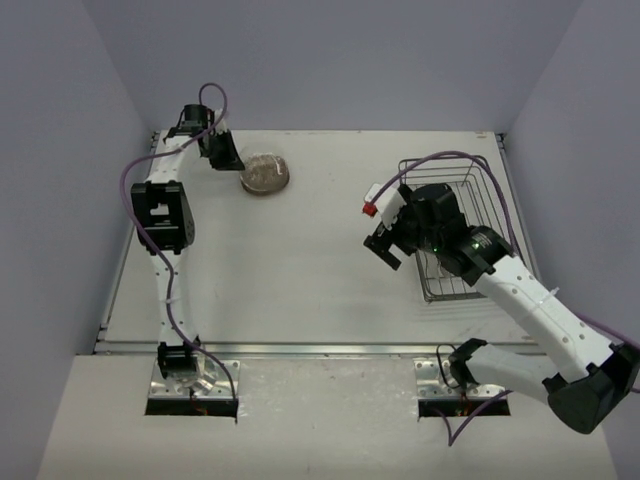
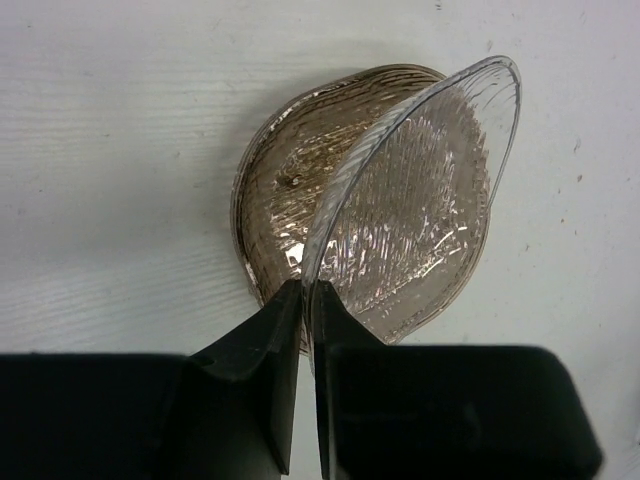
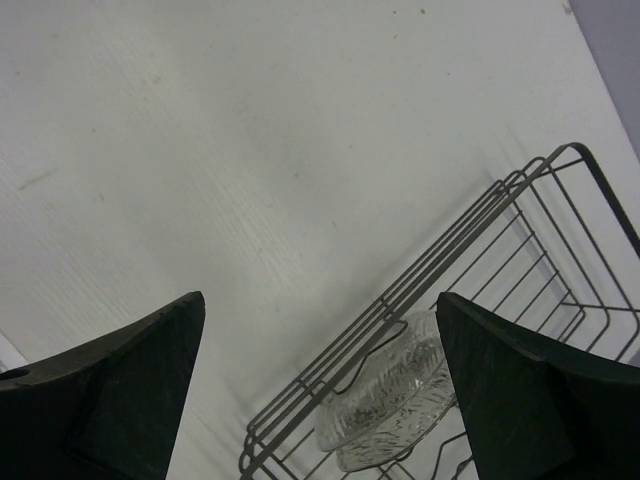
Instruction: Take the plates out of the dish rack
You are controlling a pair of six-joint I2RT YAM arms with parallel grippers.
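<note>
Placement of a plate is the step in hand. At the far left of the table (image 1: 300, 270), the left gripper (image 2: 305, 290) pinches the clear plate (image 2: 420, 220) by its near rim. Its fingers stand almost together, with only the thin rim between them. This plate is tilted, with its far edge up, and its lower part rests in or just over the tan plate (image 2: 285, 190), which lies flat on the table. I cannot tell if the two plates touch all along the edge.

On the right side, the right gripper (image 1: 382, 232) hangs wide open and holds nothing. It is just beside the left wall of the dish rack (image 1: 485, 200). The right wrist view shows one more glass plate (image 3: 395, 400) inside the rack, leaning near the corner closest to that gripper.

I judge that the next move calls for lowering the clear plate until it sits flat in the tan one, then opening the fingers gently so that it does not slide. After this, the open gripper must reach over the wire rim for the glass plate.
</note>
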